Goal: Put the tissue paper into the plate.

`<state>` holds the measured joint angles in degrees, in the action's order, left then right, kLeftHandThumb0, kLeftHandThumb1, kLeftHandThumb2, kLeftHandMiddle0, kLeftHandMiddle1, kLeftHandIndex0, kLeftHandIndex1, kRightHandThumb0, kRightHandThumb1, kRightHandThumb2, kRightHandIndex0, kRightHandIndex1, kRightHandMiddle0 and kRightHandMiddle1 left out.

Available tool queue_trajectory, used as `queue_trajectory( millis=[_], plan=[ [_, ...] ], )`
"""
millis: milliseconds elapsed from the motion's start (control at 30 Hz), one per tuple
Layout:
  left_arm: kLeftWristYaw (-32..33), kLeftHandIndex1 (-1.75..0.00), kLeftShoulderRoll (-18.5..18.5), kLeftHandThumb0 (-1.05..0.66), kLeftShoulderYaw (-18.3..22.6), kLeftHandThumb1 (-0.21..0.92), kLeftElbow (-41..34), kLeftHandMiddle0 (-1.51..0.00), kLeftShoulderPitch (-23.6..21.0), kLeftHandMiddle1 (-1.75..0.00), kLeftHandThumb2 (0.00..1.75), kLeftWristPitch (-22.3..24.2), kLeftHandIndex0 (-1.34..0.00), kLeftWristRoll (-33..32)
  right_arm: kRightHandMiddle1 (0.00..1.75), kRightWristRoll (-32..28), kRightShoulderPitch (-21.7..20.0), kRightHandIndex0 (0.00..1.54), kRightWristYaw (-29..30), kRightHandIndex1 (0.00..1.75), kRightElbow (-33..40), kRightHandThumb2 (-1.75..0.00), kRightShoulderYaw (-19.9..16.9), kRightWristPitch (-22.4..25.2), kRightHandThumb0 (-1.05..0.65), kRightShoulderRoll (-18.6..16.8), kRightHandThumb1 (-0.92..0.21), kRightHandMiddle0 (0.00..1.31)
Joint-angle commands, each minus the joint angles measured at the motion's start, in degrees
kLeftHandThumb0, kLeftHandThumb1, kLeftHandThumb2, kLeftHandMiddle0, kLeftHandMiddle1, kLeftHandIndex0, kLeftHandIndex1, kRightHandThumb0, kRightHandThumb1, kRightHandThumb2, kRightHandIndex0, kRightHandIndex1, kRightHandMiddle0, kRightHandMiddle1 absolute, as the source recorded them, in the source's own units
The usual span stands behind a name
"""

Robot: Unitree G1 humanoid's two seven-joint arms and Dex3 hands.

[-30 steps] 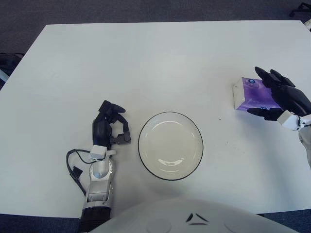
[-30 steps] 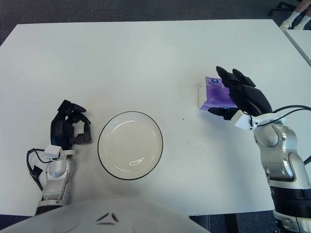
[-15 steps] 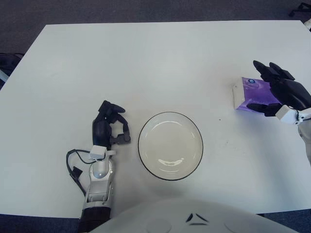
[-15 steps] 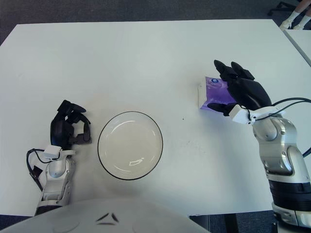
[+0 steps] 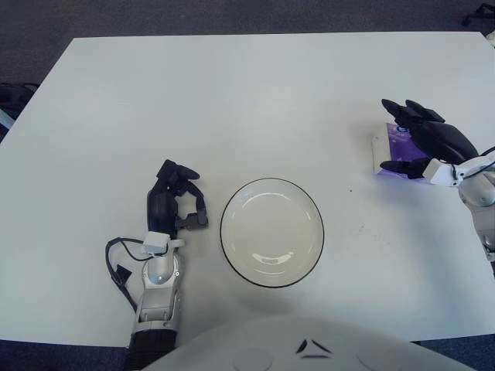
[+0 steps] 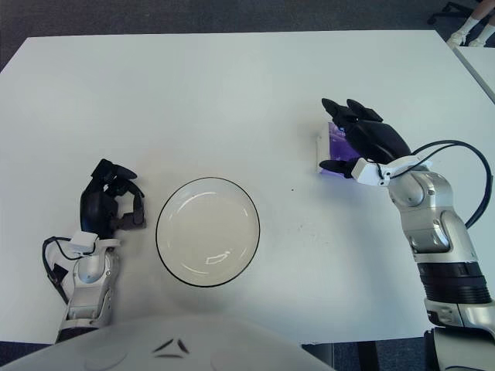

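One purple tissue packet [image 6: 334, 148] sits on white bench [image 6: 232, 93], right of round white plate [image 6: 207, 231]. Right hand [image 6: 363, 141] covers it, fingers [image 6: 340, 108] spread, not gripping. Risk: loose closure pushes packet away.

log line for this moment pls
right hand over tissue pack, grasp unclear | plate empty | left hand idle beside plate's left
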<state>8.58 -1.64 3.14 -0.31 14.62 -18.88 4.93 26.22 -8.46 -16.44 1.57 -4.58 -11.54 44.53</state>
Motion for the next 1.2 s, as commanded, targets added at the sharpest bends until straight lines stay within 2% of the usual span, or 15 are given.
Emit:
queue_trajectory(
  millis=[0,367,600,833,1167],
  plan=[
    [0.4,-1.72,-0.2,-0.01,0.1,0.01,3.5,-0.86,3.6,-1.75,1.68,1.9,-0.61,0.6,0.00,0.0,-1.1,0.00,0.1,0.00,-2.8,-0.40,0.9,-2.5,-1.05,1.2,-0.78,0.00],
    [0.0,-1.72,-0.4,-0.01,0.1,0.01,3.3,-0.86,3.7,-1.75,1.67,1.6,-0.60,-0.1,0.00,1.5,-4.6,0.00,-1.3,0.00,-9.5,-0.36,4.5,-5.6,-1.05,2.4,-0.77,0.00],
    [0.3,-1.74,-0.5,-0.01,0.2,0.02,3.1,-0.86,3.7,-1.75,1.67,1.9,-0.59,0.2,0.00,2.6,-6.8,0.00,-0.5,0.00,-15.1,-0.35,7.8,-8.1,-1.05,1.8,-0.76,0.00],
    [0.3,-1.74,-0.4,-0.01,0.4,0.03,3.1,-0.85,3.8,-1.75,1.66,1.7,-0.57,0.2,0.00,1.8,-7.0,0.00,-2.5,0.00,-17.3,-0.36,9.6,-9.2,-1.05,2.0,-0.77,0.00],
    [-0.2,-1.75,-0.1,-0.01,0.4,0.08,2.9,-0.81,3.9,-1.75,1.61,1.6,-0.54,-0.1,0.00,0.6,-6.2,0.00,-4.8,0.00,-19.0,-0.35,10.7,-7.9,-1.05,1.8,-0.77,0.00]
  ],
)
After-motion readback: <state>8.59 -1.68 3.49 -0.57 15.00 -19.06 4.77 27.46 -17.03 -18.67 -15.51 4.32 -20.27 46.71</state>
